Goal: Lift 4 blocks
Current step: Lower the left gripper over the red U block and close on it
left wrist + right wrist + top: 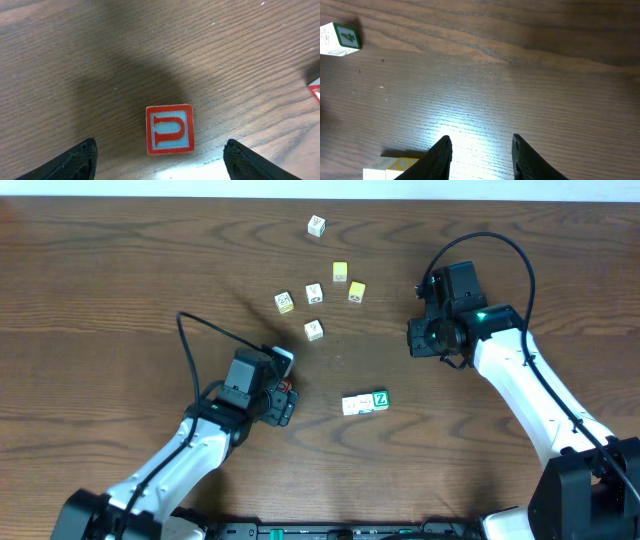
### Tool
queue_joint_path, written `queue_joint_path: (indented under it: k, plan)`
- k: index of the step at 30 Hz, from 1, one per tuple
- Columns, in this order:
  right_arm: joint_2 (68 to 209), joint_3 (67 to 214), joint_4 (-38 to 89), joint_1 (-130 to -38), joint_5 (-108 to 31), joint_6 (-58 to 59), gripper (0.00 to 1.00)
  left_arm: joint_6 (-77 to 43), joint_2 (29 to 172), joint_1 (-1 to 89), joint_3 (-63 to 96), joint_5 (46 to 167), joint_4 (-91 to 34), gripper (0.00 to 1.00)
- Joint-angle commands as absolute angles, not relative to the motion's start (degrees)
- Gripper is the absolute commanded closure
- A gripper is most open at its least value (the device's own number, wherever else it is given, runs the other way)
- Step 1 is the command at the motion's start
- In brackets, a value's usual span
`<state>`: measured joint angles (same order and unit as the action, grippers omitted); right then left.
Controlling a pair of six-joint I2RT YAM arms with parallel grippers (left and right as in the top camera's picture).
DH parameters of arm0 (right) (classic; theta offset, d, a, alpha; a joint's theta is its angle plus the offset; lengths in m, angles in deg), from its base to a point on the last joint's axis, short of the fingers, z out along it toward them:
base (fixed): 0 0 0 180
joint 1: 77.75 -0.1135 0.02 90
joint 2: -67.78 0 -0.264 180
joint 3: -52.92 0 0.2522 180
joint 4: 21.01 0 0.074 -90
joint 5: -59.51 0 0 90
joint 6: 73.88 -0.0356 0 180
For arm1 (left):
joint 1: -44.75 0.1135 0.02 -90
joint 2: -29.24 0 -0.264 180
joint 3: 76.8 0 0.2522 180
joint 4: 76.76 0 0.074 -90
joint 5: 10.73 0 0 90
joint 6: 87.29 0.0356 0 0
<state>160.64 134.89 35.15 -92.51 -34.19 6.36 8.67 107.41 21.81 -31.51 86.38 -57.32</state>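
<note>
Dark-brown wood-grain counter (pixel 120 270) fills the overhead view. The green Z block (pixel 379 400) lies toward the robot's edge, its white Z plainly readable. A white-faced block (pixel 352 405) touches it on the side toward the left arm (pixel 200 440), its marks too faint to read. Further to that same side of the Z block, the left arm's head hangs over a red block (pixel 286 387), of which only a sliver shows. Beyond the Z block, away from the robot, six loose cubes (pixel 313 329) are scattered, three of them yellow-faced (pixel 340 271); none of their markings can be read. The right arm (pixel 520 380) ends beyond the Z block, on its own side, well apart from it.

From the left wrist, the left fingers (pixel 75 162) stand spread wide. The red block (pixel 169 129) sits flat on the counter between them, touching neither. It shows a red border and a red letter U on pale blue.

From the right wrist, the right fingers (pixel 442 157) stand somewhat apart with only bare counter between them, gripping nothing. A yellow-and-white cube (pixel 395 167) lies just beside them. A green-bordered cube (pixel 340 37) lies farther off, its mark unclear.
</note>
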Motion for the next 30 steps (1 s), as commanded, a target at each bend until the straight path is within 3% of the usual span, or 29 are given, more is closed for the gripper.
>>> queue_joint_path:
  k: [1, 7, 10, 21, 25, 30]
  plan:
    - [160.77, 135.85, 34.77, -92.84, -34.61, 6.99, 0.63, 10.02, 110.67, 21.74, -29.15, 85.64, -57.56, 0.19]
    - [160.77, 135.85, 34.49, -92.84, -34.61, 6.99, 0.64, 10.0, 114.15, 21.72, -27.25, 85.64, -57.52, 0.22]
    - [160.77, 135.85, 34.29, -92.84, -34.59, 6.99, 0.63, 9.96, 113.99, 21.72, -26.79, 85.64, -57.5, 0.33]
    - [160.77, 135.83, 33.92, -92.84, -34.61, 6.99, 0.63, 9.96, 112.24, 21.72, -25.98, 85.64, -55.42, 0.34]
    - [160.77, 135.83, 33.92, -92.86, -34.63, 6.99, 0.63, 9.54, 112.18, 21.52, -25.96, 85.66, -54.07, 0.56]
    - [160.77, 135.83, 33.92, -92.86, -34.61, 6.99, 0.63, 9.52, 112.18, 21.52, -25.96, 85.66, -53.02, 0.57]
